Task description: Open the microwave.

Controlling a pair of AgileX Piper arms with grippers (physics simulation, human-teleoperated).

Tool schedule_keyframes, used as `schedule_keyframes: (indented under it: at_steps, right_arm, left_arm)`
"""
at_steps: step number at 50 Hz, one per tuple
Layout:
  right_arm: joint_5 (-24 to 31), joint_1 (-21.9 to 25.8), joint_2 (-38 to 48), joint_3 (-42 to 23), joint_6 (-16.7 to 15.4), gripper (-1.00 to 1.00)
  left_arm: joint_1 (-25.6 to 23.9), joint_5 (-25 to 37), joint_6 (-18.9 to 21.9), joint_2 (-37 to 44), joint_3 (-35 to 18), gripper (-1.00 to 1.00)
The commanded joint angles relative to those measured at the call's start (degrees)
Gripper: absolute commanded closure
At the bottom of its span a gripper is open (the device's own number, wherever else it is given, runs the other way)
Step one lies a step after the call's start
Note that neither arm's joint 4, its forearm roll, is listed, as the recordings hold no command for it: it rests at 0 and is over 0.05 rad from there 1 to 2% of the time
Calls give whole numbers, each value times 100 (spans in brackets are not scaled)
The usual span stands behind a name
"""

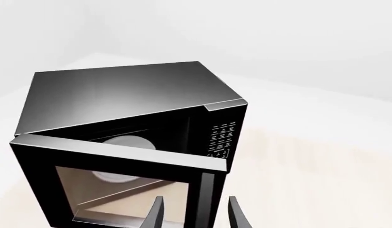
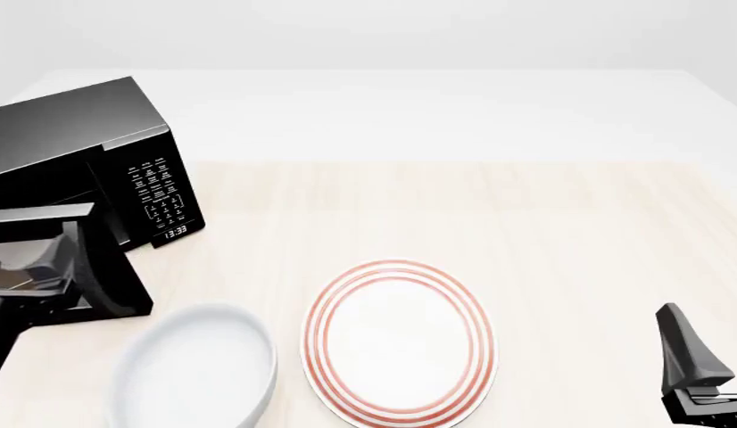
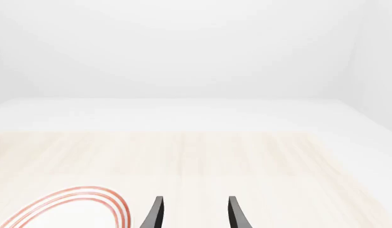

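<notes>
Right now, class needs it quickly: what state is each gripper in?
Left gripper: open, fingers either side of the microwave door edge, gripping nothing.
Right gripper: open, empty.

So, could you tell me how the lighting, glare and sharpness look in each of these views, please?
Left wrist view: a soft sheen runs across the top of the microwave, and its door window shows pale reflections. Front view: even, diffuse light, with hardly any shadow under the striped plate and the white bowl. Right wrist view: sharp, but washed out and almost shadowless.
</notes>
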Motion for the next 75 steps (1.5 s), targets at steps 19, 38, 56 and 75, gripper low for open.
schedule_keyframes:
  at_steps: [19, 38, 56, 75]
  right_arm:
    - [0, 0, -2, 0, 0, -100]
    - [0, 0, 0, 0, -2, -100]
    - [0, 0, -1, 0, -1, -100]
    - [0, 0, 1, 0, 0, -100]
  left_arm:
    - [-63, 1588, 252, -1632, -267, -100]
    - [-137, 1925, 521, -1914, -537, -100]
    - [-166, 2314, 785, -1876, -1086, -100]
    - [-213, 2744, 1080, -1427, -1838, -100]
